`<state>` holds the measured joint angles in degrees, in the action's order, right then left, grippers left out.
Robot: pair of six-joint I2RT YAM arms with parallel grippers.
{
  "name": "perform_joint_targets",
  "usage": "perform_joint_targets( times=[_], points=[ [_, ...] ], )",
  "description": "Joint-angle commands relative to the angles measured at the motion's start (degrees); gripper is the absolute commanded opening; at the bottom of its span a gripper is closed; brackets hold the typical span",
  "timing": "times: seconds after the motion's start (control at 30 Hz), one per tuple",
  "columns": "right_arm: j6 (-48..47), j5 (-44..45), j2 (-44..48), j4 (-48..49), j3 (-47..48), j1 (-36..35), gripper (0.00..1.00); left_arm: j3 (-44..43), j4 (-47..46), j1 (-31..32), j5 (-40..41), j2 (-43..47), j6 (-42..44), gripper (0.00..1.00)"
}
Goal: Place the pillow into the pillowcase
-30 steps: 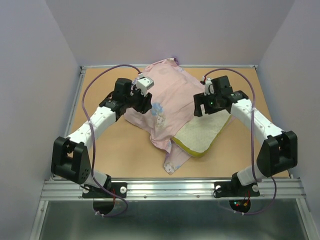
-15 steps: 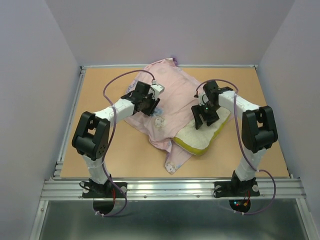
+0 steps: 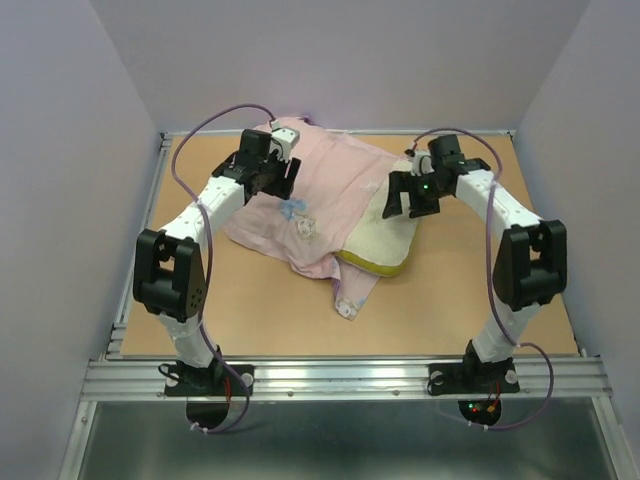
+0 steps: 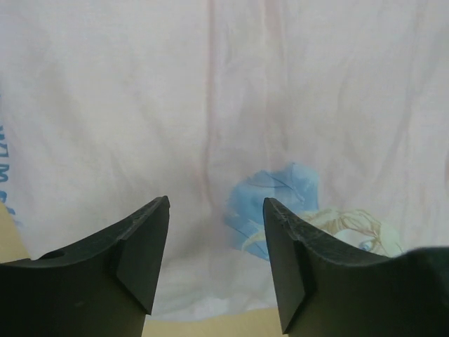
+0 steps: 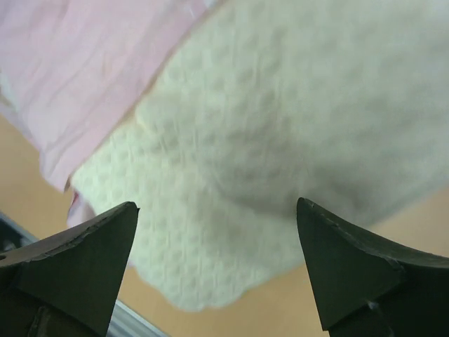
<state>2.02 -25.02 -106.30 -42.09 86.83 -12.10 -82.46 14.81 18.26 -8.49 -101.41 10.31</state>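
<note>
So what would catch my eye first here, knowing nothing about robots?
Probably the big pink pillowcase rumpled across the tan table, a small blue print on it. A cream pillow with a yellow edge pokes out at its right side, partly covered. The left hand hangs open above the pillowcase, the right hand open above the pillow.

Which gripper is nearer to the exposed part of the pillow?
Right. The right gripper hovers open above the pillow at its far end; the left gripper is over the pillowcase, off to the pillow's left.
</note>
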Motion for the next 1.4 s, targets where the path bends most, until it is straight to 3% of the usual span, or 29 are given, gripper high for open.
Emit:
perform_joint_targets(
  times=[0.0,0.23,0.37,0.47,0.53,0.67,0.7,0.77,0.8,0.83,1.0,1.13,1.23,1.37],
  points=[
    [8.16,-7.23,8.38,0.34,-9.01,5.32,1.0,2.29,3.64,3.78,-1.62,7.0,-0.81,0.77],
    [11.16,-6.54,8.31,1.65,-17.47,5.42,1.0,13.18,3.3,9.15,5.84,10.26,-4.24,0.79],
    [12.56,-7.24,5.5,5.08,-19.76,5.51,1.0,13.99,2.68,9.42,10.24,8.96,-3.36,0.79],
    [13.62,-8.12,2.95,6.75,-20.91,5.42,0.98,12.06,6.1,9.25,11.39,5.27,-3.01,0.74],
    [14.41,-8.99,2.5,8.33,-21.43,5.42,0.9,12.23,5.59,8.99,8.94,4.64,-2.84,0.66],
    [15.47,-11.71,2.85,10.44,-22.23,5.51,0.62,12.15,3.21,9.33,-0.46,4.29,-1.96,0.39],
    [16.25,-12.77,2.85,10.88,-22.4,5.42,0.5,11.62,2.95,9.95,-2.39,4.2,-1.35,0.25],
    [17.57,-16.46,2.94,12.55,-23.28,5.42,0.34,9.0,3.12,13.01,-8.08,3.85,-0.03,0.14],
    [19.67,-18.91,3.2,13.51,-23.72,5.42,0.14,7.76,4.17,14.33,-10.56,3.41,0.76,0.06],
    [20.91,-19.97,3.38,15.61,-24.59,5.33,0.02,4.18,5.13,17.48,-16.32,2.97,1.99,0.02],
    [31.0,-22.0,6.36,24.04,-27.23,5.33,0.01,-8.75,12.78,24.97,-30.43,-2.21,5.94,0.0],
    [34.63,-22.01,7.95,25.82,-28.11,5.15,0.01,-10.36,14.54,24.11,-28.79,-4.94,7.44,0.0],
    [34.37,-21.04,8.65,26.0,-29.69,5.15,0.01,-7.48,15.78,19.98,-28.68,-7.05,8.41,0.0],
    [35.15,-20.51,9.53,26.96,-31.28,4.72,0.01,-4.91,14.46,19.61,-28.25,-2.93,11.04,0.0]
  ],
)
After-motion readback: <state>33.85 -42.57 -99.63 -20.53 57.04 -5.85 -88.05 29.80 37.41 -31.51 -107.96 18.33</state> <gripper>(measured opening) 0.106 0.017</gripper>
